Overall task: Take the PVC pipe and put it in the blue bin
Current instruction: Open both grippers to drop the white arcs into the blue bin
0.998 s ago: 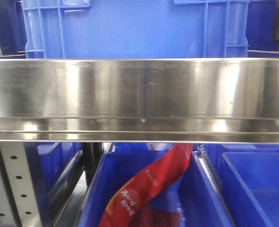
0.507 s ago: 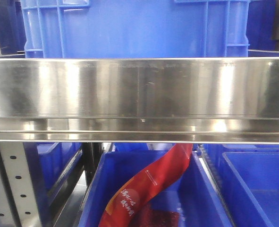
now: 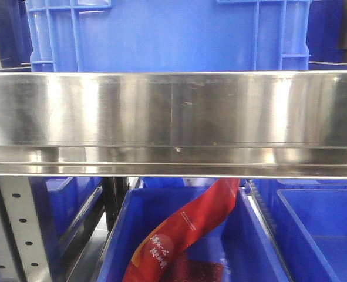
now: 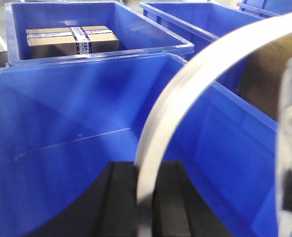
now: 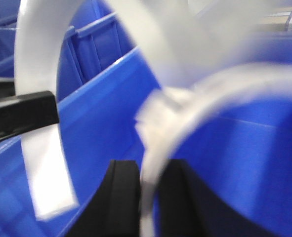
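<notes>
The PVC pipe (image 4: pixel 185 84) — a white, curved length — arcs over the open blue bin (image 4: pixel 62 148). The left claw (image 4: pixel 145 197) is clamped on it, a black finger pressed to either side. The right claw (image 5: pixel 148 197) grips it too, though that view is blurred. Behind, a taped cardboard box (image 4: pixel 71 39) sits in another bin (image 4: pixel 146 32).

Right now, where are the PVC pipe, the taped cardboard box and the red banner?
PVC pipe (image 4: pixel 178 94), left wrist view, middle of its white curve.
cardboard box (image 4: pixel 72 40), left wrist view, taped top face.
red banner (image 3: pixel 191 226), front-facing view, middle of the strip.
</notes>
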You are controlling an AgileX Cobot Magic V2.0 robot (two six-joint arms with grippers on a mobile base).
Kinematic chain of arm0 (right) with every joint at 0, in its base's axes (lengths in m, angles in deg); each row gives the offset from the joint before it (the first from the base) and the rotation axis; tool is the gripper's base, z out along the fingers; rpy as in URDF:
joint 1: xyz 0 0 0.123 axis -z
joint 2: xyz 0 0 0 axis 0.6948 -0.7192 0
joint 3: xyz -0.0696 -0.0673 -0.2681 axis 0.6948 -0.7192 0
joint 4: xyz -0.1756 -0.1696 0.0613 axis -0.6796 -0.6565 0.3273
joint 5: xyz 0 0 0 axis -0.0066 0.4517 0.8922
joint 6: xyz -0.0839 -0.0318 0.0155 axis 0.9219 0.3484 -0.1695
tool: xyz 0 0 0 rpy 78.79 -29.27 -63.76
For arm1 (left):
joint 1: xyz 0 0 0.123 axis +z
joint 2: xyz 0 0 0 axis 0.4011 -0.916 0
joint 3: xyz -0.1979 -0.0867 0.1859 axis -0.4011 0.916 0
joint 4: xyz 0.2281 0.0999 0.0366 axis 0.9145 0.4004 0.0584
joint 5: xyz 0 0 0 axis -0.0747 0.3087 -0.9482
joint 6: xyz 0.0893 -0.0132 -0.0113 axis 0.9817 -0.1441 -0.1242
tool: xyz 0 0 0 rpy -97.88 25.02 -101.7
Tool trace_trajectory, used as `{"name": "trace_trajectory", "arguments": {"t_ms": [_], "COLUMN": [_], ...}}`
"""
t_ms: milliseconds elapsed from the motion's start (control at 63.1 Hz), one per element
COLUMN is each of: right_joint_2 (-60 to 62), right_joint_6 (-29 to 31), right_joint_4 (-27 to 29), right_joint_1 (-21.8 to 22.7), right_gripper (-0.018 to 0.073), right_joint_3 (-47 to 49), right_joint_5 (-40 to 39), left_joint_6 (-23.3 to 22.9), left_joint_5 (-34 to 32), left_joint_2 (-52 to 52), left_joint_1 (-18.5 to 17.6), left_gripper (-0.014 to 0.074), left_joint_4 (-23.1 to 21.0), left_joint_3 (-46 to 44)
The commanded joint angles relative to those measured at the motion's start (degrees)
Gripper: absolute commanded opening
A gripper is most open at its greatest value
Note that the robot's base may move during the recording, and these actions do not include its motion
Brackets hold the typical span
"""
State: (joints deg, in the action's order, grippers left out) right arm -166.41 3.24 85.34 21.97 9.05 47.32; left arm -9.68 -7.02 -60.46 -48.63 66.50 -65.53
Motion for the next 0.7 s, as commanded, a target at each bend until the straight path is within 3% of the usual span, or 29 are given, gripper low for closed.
{"name": "trace_trajectory", "arguments": {"t_ms": [0, 143, 333, 475, 681], "right_joint_2": [-0.1, -0.3, -0.3, 1.3, 5.8], "right_joint_6": [0.4, 0.4, 0.4, 0.4, 0.4], "right_joint_4": [0.0, 0.0, 0.0, 0.0, 0.0], "right_joint_1": [0.0, 0.0, 0.0, 0.0, 0.1], "right_gripper": [0.0195, 0.0323, 0.0312, 0.0182, -0.0075], "right_joint_3": [0.5, 0.5, 0.5, 0.5, 0.5], "right_joint_5": [-1.3, -1.2, -0.9, 0.9, 2.6], "left_joint_6": [-0.1, -0.1, -0.1, -0.1, -0.1], "left_joint_5": [-1.6, -1.5, -1.5, 0.8, 4.5], "left_joint_2": [0.3, 0.3, 0.3, 1.8, 6.5], "left_joint_1": [-0.3, -0.3, -0.3, -0.3, -0.3], "left_gripper": [0.0238, 0.0356, 0.0354, 0.0297, 0.0024], "left_joint_4": [-0.4, -0.4, -0.4, -0.7, -0.4], "left_joint_3": [-0.6, -0.6, -0.6, -1.1, -2.1]}}
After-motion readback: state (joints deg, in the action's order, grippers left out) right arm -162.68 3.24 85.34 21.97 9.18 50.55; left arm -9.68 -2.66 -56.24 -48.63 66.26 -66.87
